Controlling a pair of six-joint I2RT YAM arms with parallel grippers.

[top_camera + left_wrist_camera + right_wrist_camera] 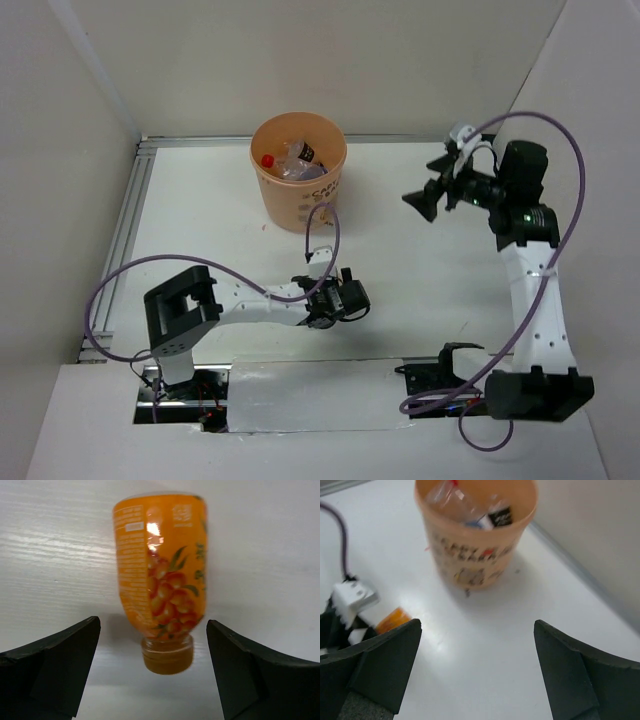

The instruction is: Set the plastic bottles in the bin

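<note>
Claw (476, 630) spread; bin (475, 565) ahead (w/ bottles (487, 515)); orange btl (392, 620) left.

A white table (420, 290) filled the centre of the frame, enclosed by plain off-white walls (300, 60) at top, left and right. An aluminium rail (118, 240) edged its left side under soft light.

Brown lettering on bin (476, 560) blurred, orange bottle (161, 565) print illegible
</note>
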